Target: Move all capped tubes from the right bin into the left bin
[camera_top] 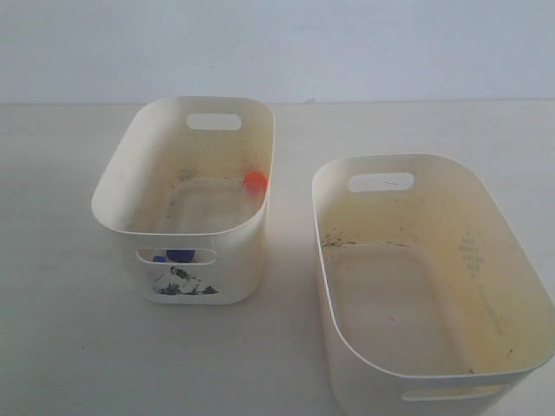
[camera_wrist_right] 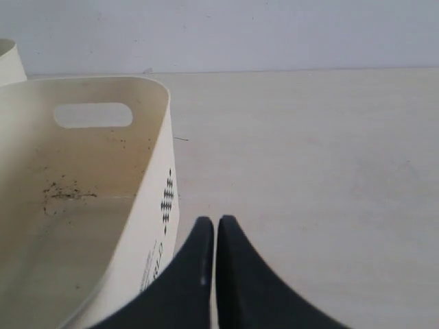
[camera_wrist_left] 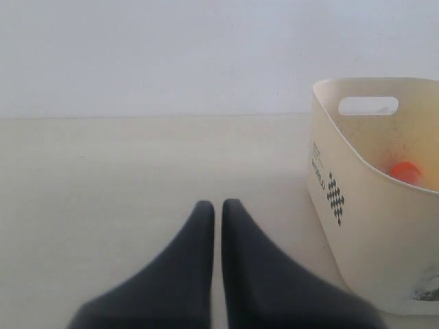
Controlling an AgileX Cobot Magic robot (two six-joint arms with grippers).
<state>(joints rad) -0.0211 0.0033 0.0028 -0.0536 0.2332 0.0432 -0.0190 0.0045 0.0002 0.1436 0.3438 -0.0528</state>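
**Pale bench (camera_top: 52, 347), both jaws closed**

Pale bench runs up to a plain white wall (camera_top: 277, 43), and two cream bins stand apart on it. The left bin (camera_top: 117, 192), with a black drawing (camera_top: 185, 283) on its front, holds an orange-capped tube (camera_top: 255, 181) against its right inner wall. Blue caps (camera_top: 179, 255) show through its front handle slot (camera_top: 205, 256). The right bin (camera_top: 334, 286) shows a dotted diamond mark (camera_top: 471, 253) on its inner wall and dark specks (camera_top: 334, 243) on its floor. My left jaws are closed, tips together and empty, over bare bench beside the left bin. My right jaws are closed too, gripping nothing, just beside the right bin's outer wall.
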